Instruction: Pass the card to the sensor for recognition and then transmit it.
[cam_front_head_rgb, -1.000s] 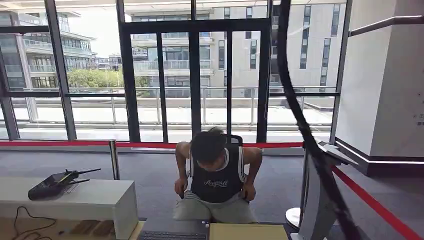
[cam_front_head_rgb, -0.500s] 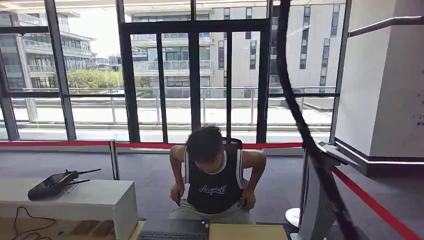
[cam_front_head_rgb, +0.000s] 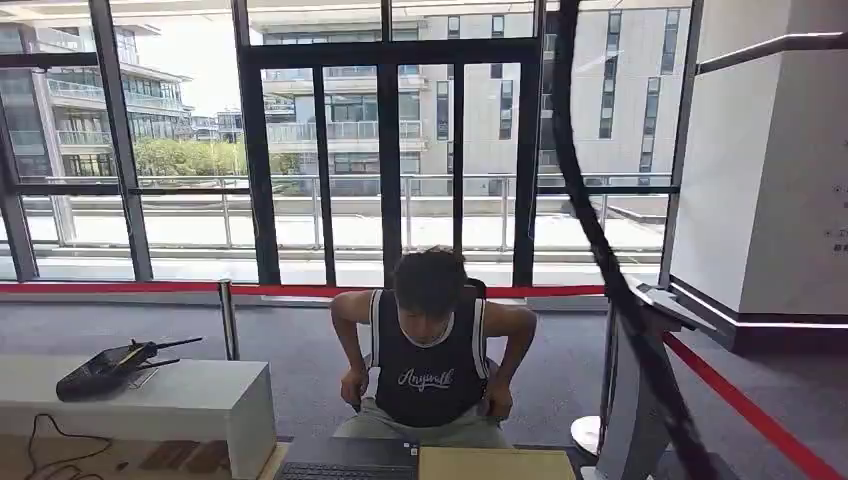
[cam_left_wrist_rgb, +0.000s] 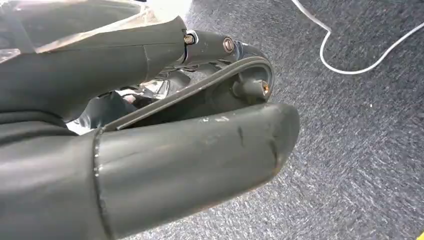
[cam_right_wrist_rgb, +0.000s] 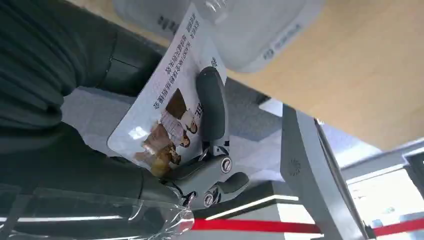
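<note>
Right robot hand (cam_right_wrist_rgb: 150, 150): grasps flat, glossy white printed card (cam_right_wrist_rgb: 167, 117), dark finger (cam_right_wrist_rgb: 211, 107) across its face; card's far end lies beside white plastic sensor (cam_right_wrist_rgb: 240, 30) on tan wooden desk (cam_right_wrist_rgb: 360, 75). Left robot hand (cam_left_wrist_rgb: 165, 125): grip unclear, above grey carpet (cam_left_wrist_rgb: 350, 150), white cable (cam_left_wrist_rgb: 350, 70). Beyond desk: seated person (cam_front_head_rgb: 430, 350), glass wall (cam_front_head_rgb: 330, 150).

Ahead of me: tall dark-framed windows (cam_front_head_rgb: 390, 150), daylight, grey carpet (cam_front_head_rgb: 300, 350), white bench (cam_front_head_rgb: 190, 400) at left.
</note>
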